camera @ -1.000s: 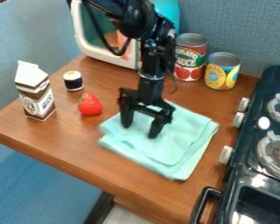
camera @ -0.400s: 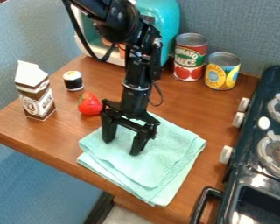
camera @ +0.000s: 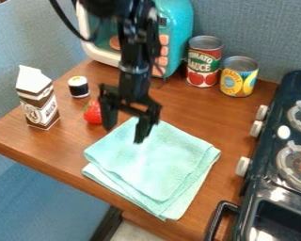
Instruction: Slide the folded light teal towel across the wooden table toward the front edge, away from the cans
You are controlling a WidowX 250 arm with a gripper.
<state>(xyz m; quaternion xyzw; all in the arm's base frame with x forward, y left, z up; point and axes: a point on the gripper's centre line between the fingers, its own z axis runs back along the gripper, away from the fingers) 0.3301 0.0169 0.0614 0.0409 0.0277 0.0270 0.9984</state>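
The black gripper (camera: 124, 133) hangs over the upper left corner of a folded mint-green cloth (camera: 156, 164), its two fingers spread open with nothing between them. The cloth lies flat near the front edge of the wooden counter. Just left of the gripper is a red strawberry (camera: 92, 113), partly hidden behind one finger. A small black and white sushi roll (camera: 79, 87) stands farther back on the left, and a brown and white carton (camera: 38, 100) is upright at the far left.
A teal toy microwave (camera: 176, 28) stands at the back, with a tomato sauce can (camera: 204, 62) and a yellow can (camera: 238, 77) to its right. The dark toy stove (camera: 266, 164), with knobs and a handle, borders the counter (camera: 65, 155) on the right.
The cloth has slid toward the front left along with the gripper. Since then the gripper has lifted off it and moved back, while the cloth stays in place.
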